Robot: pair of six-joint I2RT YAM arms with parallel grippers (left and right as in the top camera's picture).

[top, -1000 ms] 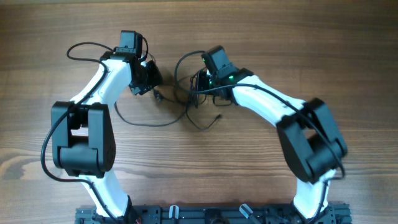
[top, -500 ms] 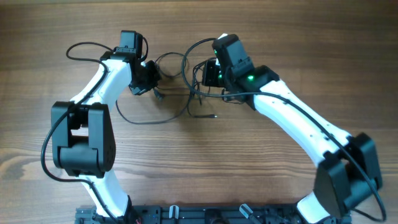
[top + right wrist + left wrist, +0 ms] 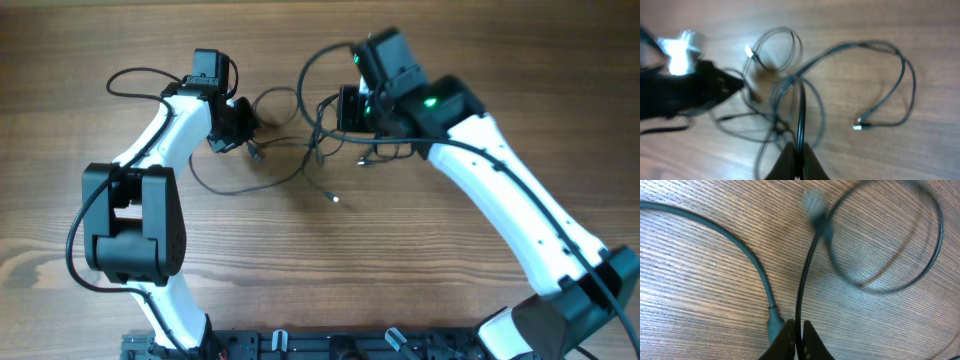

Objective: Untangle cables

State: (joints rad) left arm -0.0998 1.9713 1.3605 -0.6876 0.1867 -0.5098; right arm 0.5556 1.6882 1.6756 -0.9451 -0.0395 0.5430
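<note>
The cables [image 3: 300, 150] lie in a loose tangle on the table [image 3: 80, 50], in the upper middle of the overhead frame between the two claws. The left claw [image 3: 243, 122] sits at the tangle's left edge and the right claw [image 3: 345, 110] at its right edge, with thin strands running across the gap. A small loop [image 3: 275, 105] stands just right of the left claw, a long bow [image 3: 230, 192] sags toward the lower left, and a pale plug [image 3: 335, 197] lies on the wood below the tangle. In the left wrist view the left claw [image 3: 796, 329], at the bottom edge, is pinched narrow on one strand [image 3: 805, 270] that rises between its tips to a blurred pale connector [image 3: 812, 202] near the top. A round coil [image 3: 935, 240] fills the upper right, and a grey cord [image 3: 740, 245] curves in from the upper left to end just beside the left finger. In the right wrist view the right claw [image 3: 798, 150], at the bottom middle, is closed tight on a cable [image 3: 801, 110] that climbs into the knot [image 3: 785, 85] at mid-frame. The left claw [image 3: 690, 90] shows as a dark blur at the left, touching the knot's edge. One arc [image 3: 900, 65] swings out to the right and ends in a tip [image 3: 860, 126] lying apart from the knot.
</note>
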